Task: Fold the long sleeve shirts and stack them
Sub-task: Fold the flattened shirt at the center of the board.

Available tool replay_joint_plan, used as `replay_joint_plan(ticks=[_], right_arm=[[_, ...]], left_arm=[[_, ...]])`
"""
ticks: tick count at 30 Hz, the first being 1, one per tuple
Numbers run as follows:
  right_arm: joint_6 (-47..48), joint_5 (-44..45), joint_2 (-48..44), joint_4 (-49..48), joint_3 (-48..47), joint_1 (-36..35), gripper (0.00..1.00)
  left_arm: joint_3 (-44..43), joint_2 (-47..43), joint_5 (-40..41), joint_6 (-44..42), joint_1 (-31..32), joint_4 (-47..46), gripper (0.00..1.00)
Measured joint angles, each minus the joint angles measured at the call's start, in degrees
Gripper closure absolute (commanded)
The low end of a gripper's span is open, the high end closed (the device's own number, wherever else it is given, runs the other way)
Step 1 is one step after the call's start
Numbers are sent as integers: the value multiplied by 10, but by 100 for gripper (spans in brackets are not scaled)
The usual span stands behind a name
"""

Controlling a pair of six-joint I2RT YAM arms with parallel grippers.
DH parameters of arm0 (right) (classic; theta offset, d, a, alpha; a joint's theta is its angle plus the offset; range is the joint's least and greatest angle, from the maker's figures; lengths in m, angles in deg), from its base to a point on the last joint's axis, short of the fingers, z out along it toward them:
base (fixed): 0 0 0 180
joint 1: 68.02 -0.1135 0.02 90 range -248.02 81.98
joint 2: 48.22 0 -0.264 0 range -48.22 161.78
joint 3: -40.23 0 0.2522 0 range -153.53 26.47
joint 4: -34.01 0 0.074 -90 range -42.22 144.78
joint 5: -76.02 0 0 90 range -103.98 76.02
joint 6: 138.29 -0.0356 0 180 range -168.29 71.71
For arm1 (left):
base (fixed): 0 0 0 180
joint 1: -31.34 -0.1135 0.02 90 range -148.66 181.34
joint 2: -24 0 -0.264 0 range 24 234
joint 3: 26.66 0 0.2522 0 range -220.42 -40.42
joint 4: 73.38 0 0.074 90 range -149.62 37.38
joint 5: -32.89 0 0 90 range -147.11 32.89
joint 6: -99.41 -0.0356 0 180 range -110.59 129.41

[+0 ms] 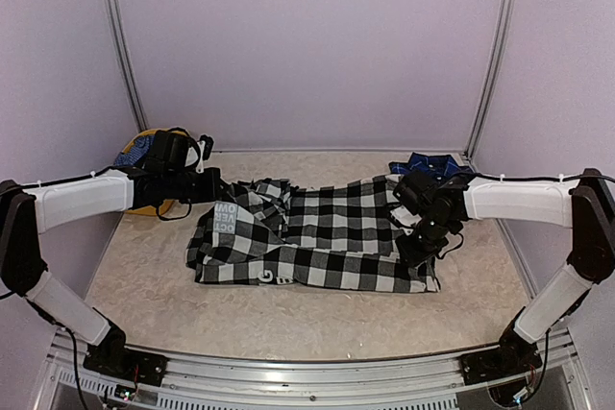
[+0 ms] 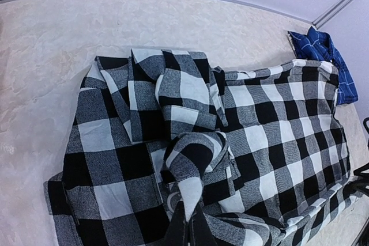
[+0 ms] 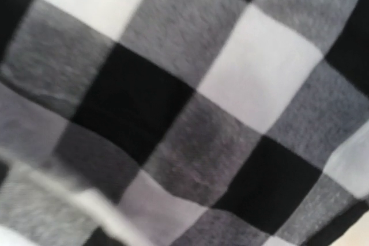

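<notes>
The black-and-white check shirt (image 1: 327,237) lies crumpled across the middle of the table, its white lettering (image 1: 225,216) showing at the left end. My left gripper (image 1: 211,189) is at that end; in the left wrist view it (image 2: 193,231) is shut on a raised pinch of the check cloth (image 2: 196,165). My right gripper (image 1: 421,242) is down on the shirt's right end. The right wrist view is filled with blurred check cloth (image 3: 184,113) and shows no fingers. The navy blue plaid shirt (image 1: 430,162) (image 2: 323,56) lies folded in the back right corner.
A yellow and blue bundle (image 1: 137,149) sits at the back left, behind my left arm. Lilac walls with metal posts (image 1: 492,55) close in the back and sides. A metal rail (image 1: 307,372) runs along the near edge.
</notes>
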Motion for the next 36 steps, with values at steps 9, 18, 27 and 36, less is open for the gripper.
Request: replay_joint_plan(ticks=[9,18,27,36], right_arm=[[-3,-7,0,-10,24,7,100],[21,7,4,0,-28,9,100],[68,14,66,0,-83,26,92],[89,35,119,-5,-88,54,78]], left_arm=[[1,-2,0,-2,-4,-1,100],[11,-11,0,-7,-10,-8,100],[11,-10,0,-7,-11,-8,100],[11,1,6,-7,-11,-16,100]])
